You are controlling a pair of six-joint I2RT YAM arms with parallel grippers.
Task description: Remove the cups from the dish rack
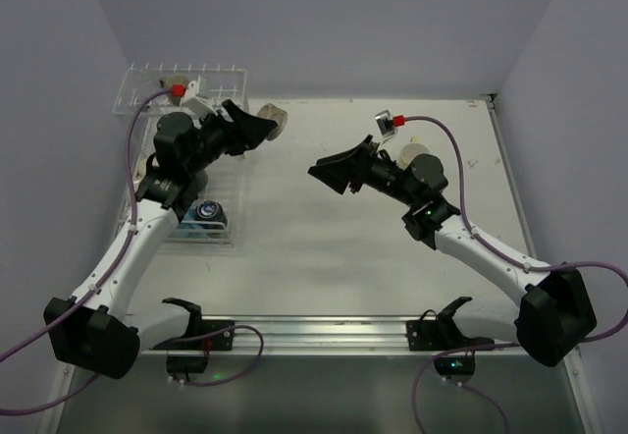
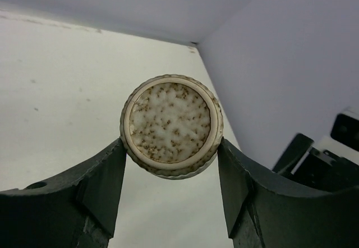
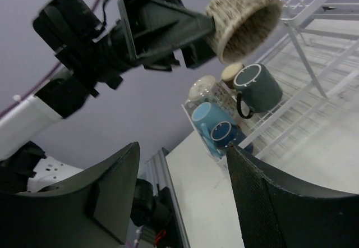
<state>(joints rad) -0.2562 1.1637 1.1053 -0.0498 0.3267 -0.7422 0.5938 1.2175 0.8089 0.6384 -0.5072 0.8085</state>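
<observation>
- Left hand: two dark, curved plastic fingers, clamped on opposite sides of the speckled cup.
- Speckled cup: round and low. Its cream glaze is flecked brown, its outer wall finely ribbed, and its flat base is ringed by a raised foot. It is held on its side in the air above the tabletop, just right of the dish rack. In the right wrist view its open mouth faces the camera.
- Right hand: matte black fingers with textured inner pads, spread apart with nothing between them, well apart from the rack.
- Dish rack: thin white wire, with a raised shelf over a longer grid tray, at the far left of the tabletop.
- Grey mug: dark, glossy, with a loop handle, lying tilted on the lower grid.
- Light blue cup and dark blue cup: side by side on the tray, near its end.
- Clear glass: see-through, just behind the blue pair.
- Tabletop: pale, matte, lightly scuffed.
</observation>
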